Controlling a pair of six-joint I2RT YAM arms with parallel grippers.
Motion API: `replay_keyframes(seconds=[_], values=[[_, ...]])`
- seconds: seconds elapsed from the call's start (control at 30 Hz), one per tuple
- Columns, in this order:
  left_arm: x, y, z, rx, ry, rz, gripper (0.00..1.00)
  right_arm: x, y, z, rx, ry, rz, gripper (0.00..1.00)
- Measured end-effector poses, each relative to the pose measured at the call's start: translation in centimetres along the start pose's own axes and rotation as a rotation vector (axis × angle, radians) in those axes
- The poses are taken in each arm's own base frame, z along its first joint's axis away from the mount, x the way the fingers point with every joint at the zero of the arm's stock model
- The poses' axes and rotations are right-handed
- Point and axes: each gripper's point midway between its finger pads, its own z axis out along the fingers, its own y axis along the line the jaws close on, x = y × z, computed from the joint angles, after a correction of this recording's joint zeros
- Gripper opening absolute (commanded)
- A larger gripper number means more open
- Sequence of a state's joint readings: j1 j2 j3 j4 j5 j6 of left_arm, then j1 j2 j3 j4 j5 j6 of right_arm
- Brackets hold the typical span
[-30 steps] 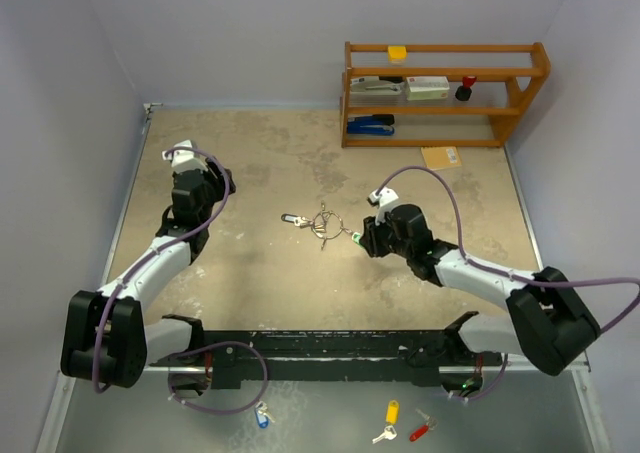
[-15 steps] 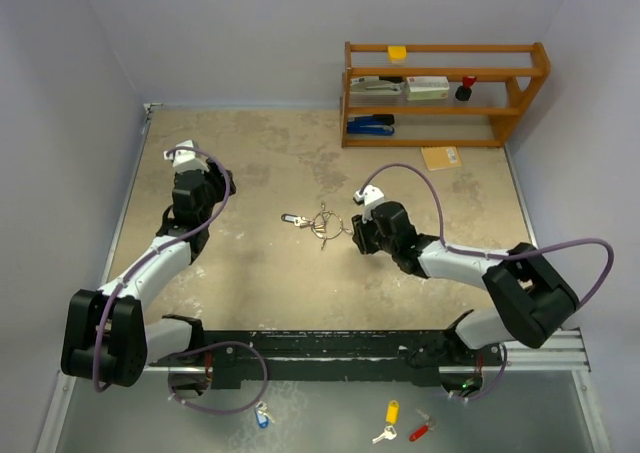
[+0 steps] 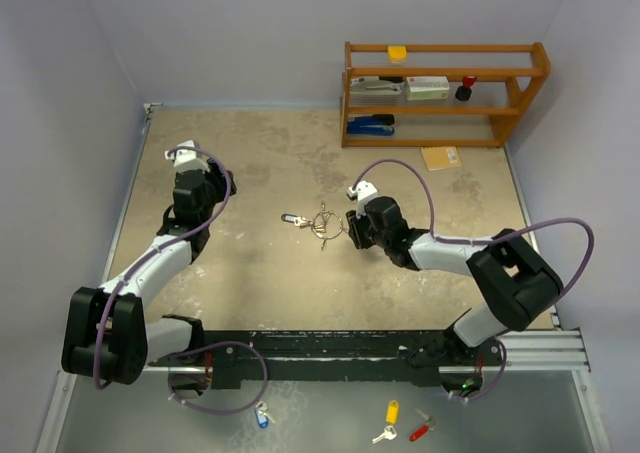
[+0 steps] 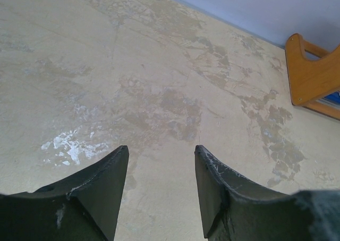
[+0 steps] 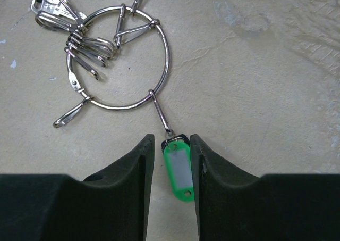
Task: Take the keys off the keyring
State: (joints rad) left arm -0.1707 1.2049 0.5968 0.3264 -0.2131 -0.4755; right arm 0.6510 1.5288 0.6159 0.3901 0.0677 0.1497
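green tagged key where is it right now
In the right wrist view the green-tagged key lies at bottom centre, between the fingers of the right gripper, its clip hooked on the near edge of the keyring.

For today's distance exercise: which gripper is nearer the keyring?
Right. The right gripper straddles the green tag hooked to the keyring; the left gripper hangs far off, over the table.

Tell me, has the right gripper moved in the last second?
Yes. In the top view the right gripper has slid left and slightly up the frame, closing in on the keyring, which has stayed put.
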Motion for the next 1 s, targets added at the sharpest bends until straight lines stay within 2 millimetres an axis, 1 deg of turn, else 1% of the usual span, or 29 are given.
replay_keyframes(seconds=[0.13,0.2,0.33,0.4,0.5,0.63,0.77,0.8,0.83,0.87,1.0], values=[[-0.02,-0.01,0.0,0.0,-0.001,0.0,0.5,0.45,0.02,0.39,-0.001,0.016,-0.001,0.35],[-0.02,0.0,0.0,0.0,-0.001,0.0,0.5,0.6,0.01,0.47,0.0,0.02,-0.001,0.33],[-0.01,0.01,0.01,-0.001,-0.001,0.0,0.5,0.63,0.04,0.5,-0.002,0.022,-0.002,0.19],[-0.01,0.01,0.01,-0.001,-0.001,0.0,0.5,0.67,0.02,0.51,0.0,0.023,0.0,0.16],[-0.03,0.05,0.01,-0.003,-0.002,0.0,0.5,0.82,-0.07,0.65,0.005,0.03,-0.001,0.15],[-0.04,0.09,0.02,-0.005,-0.002,0.0,0.49,0.88,-0.3,0.9,0.02,0.039,-0.002,0.17],[-0.08,0.12,0.02,-0.007,-0.004,0.0,0.49,0.97,-0.38,1.03,0.025,0.047,-0.004,0.16],[-0.07,0.13,0.02,-0.007,-0.004,0.0,0.49,1.02,-0.39,1.06,0.026,0.049,-0.004,0.13],[-0.07,0.14,0.02,-0.008,-0.004,0.0,0.49,1.02,-0.41,1.06,0.026,0.049,-0.004,0.04],[-0.07,0.14,0.02,-0.008,-0.004,0.0,0.49,1.02,-0.42,1.06,0.027,0.049,-0.004,0.0],[-0.08,0.15,0.02,-0.009,-0.004,0.0,0.48,0.95,-0.58,1.06,0.037,0.047,-0.004,0.0]])
